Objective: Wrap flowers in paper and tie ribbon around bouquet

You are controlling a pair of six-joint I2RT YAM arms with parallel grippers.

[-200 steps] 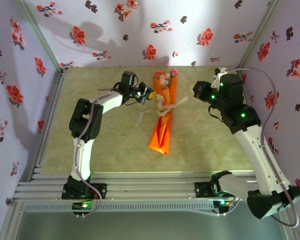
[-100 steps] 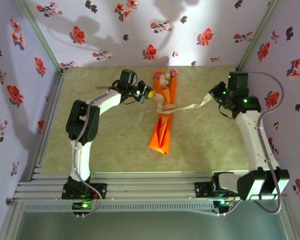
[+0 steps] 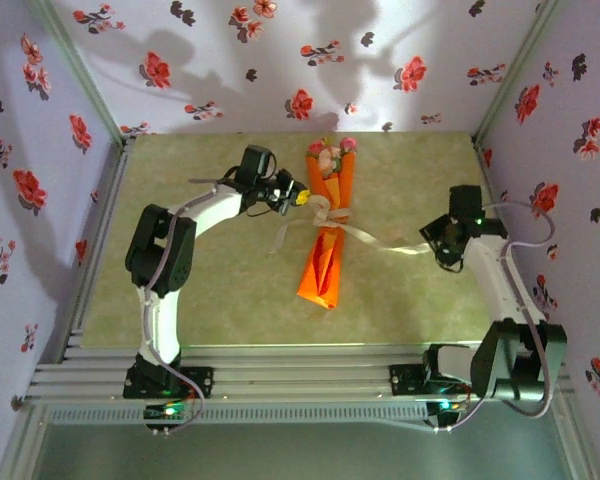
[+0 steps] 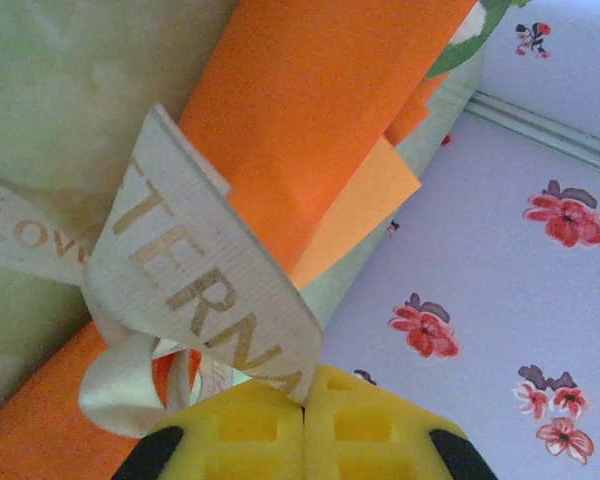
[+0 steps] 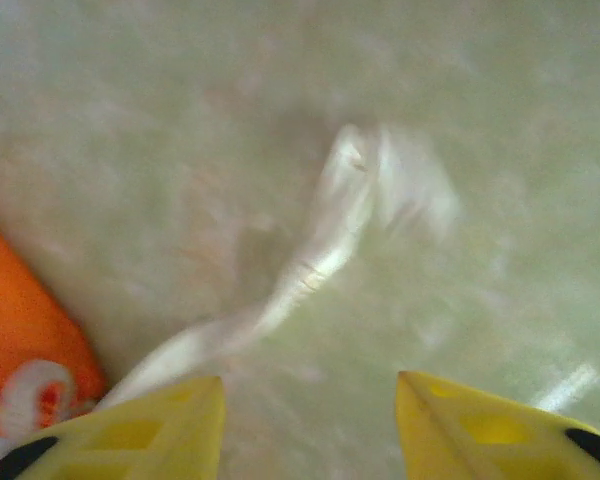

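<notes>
Bouquet point(image 3: 325, 235) lies mid-counter point(image 3: 210, 290), long axis far-to-near, flowers point(image 3: 330, 152) at the far end, pointed paper tip near. Ribbon point(image 4: 195, 280) goes round the cone about mid-length and bunches up on top.

Left tool point(image 4: 305, 395): fingers pressed together, pinching a gold-lettered loop of ribbon up clear of the orange paper point(image 4: 320, 110), on the bouquet's left side.

Right tool point(image 5: 305, 400): fingers spread, holding nothing, over the counter to the right of the bouquet.

One free tail runs from the waist out to the right and slightly near. Its end lies on the counter just ahead of the right tool's open fingers. A shorter tail trails off left and near.

Key relation: the long tail lies between bouquet and right tool, crosswise to the bouquet's axis, so the right arm is the nearer one for a grab. Left looks like the anchor.

Judgement: wrap done, tie in progress.

Hard to read:
- Right wrist view is blurred and the tail end is a smear.
- Can't tell if the knot is closed or only crossed.
- Left wrist view cuts off the loop below the fingers.
</notes>
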